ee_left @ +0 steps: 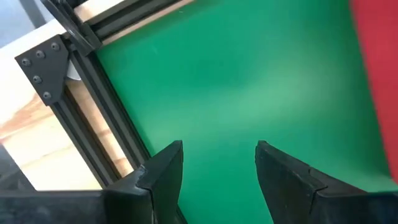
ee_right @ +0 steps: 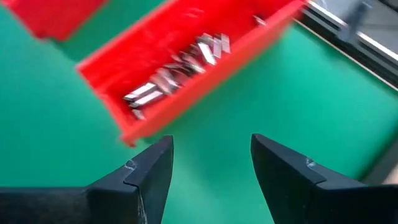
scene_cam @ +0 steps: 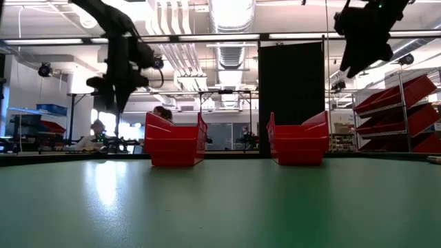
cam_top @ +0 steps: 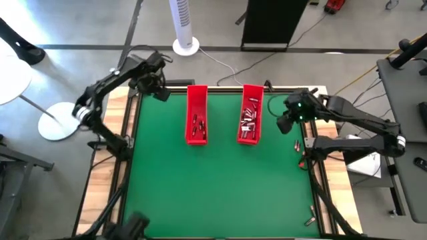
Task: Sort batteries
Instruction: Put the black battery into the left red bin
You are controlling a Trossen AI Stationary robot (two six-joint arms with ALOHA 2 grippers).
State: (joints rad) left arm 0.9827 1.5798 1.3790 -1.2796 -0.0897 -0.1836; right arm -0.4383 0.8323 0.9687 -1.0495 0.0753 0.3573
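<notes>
Two long red trays stand on the far half of the green mat. The left tray [cam_top: 196, 115] holds a few dark batteries [cam_top: 197, 125]. The right tray [cam_top: 250, 113] holds several silvery batteries [cam_top: 249, 120], which also show in the right wrist view as batteries [ee_right: 177, 68]. My left gripper [cam_top: 162, 93] hangs open above the mat's far left corner, left of the left tray, with nothing between its fingers [ee_left: 168, 165]. My right gripper [cam_top: 285, 123] hangs open in the air, right of the right tray [ee_right: 155, 112], and it holds nothing.
A black rail frame [ee_left: 46, 68] and wooden borders run around the mat. A few small loose pieces lie on the mat just inside the right border [cam_top: 298, 145] and near its front corner [cam_top: 311, 215]. The rest of the near half of the mat [cam_top: 213, 193] is bare green. A white tower fan [cam_top: 185, 27] stands beyond the far edge.
</notes>
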